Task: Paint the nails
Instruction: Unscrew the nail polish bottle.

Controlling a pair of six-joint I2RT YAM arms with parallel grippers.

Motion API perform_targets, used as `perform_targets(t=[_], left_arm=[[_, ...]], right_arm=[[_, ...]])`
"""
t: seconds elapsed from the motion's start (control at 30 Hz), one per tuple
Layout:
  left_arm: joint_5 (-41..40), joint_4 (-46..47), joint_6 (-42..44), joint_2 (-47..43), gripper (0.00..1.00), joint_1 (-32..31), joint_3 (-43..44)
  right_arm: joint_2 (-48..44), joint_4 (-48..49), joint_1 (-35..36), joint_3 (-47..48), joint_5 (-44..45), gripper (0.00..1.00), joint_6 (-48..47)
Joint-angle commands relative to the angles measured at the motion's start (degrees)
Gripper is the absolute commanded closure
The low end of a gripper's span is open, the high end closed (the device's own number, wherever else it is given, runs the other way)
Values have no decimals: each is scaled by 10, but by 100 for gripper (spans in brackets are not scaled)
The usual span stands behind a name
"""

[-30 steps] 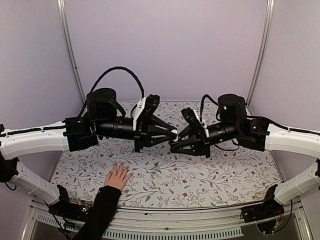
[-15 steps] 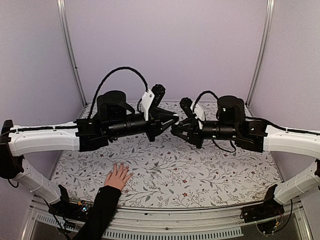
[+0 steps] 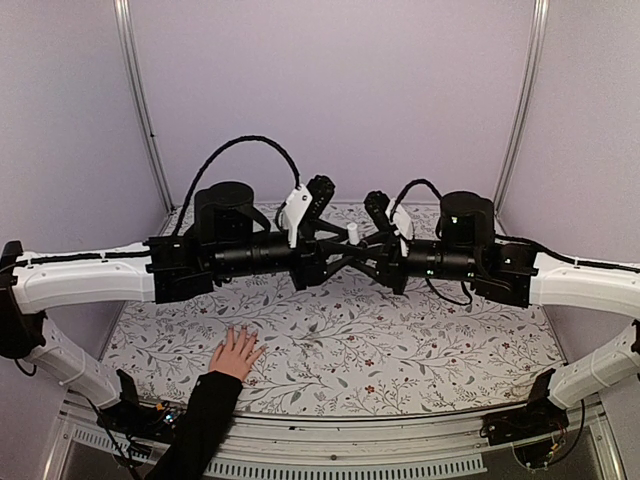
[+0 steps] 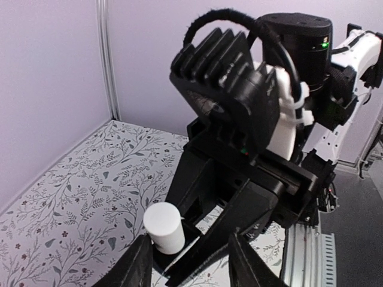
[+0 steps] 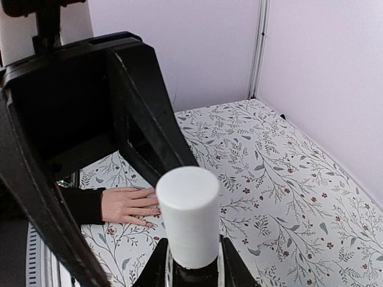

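Human hand [image 3: 237, 352], lower left of the overhead view, flat on the floral table [image 3: 450, 350]. Its long axis runs from the black sleeve [image 3: 200, 410] up-right to the spread fingers. The nails [image 5: 153, 207] are too small to resolve. Centre frame: right gripper [image 5: 192, 266] clamped on a small white cylinder. Left gripper [image 4: 191, 266] has its fingers apart.

The top view looks down from behind onto the table [image 3: 450, 350] and hand [image 3: 236, 352]. The wrist cameras face each other (nearly nose to nose), sharing the small white cylinder [image 4: 163, 227]; the right one also sees that hand.
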Motion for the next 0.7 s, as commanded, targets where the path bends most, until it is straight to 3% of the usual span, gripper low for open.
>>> perform_targets(t=[0.0,0.23,0.37,0.67], left_arm=[[67,-28,36,-43,52,0,0],[150,-81,100,-72,51,3,-3],[150,-164,139,-70,54,3,28],[135,-299,194,-59,56,2,80]], right_arm=[[-25,31,0,-11,-43,100,-10],[-34,-7,-1,-7,-147,100,-44],[-21,-48,-1,10,-204,100,-59],[13,-116,-1,28,-217,100,-72]])
